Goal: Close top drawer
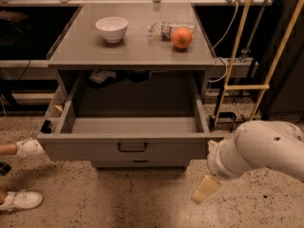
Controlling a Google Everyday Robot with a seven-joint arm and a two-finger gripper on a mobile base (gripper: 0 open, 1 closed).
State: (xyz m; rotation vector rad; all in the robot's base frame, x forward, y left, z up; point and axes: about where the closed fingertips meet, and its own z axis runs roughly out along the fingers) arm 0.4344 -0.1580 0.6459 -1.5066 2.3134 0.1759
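The top drawer (80,149) is pulled far out of the grey cabinet. It is a wide, deep grey box with a few dark and white things at its back, and its flat front carries a small dark bar handle (132,147) at centre. My gripper (204,190) hangs at the end of the white arm (259,148), low over the floor. It is just below and to the right of the drawer front's right corner and does not touch the front. A narrower drawer front (140,164) shows under the top drawer.
On the cabinet top (137,51) stand a white bowl (112,28), an orange (182,37) and a lying plastic bottle (164,29). A person's white shoes (28,147) (21,199) are at the left on the speckled floor. Yellow poles (237,56) and cables stand to the right.
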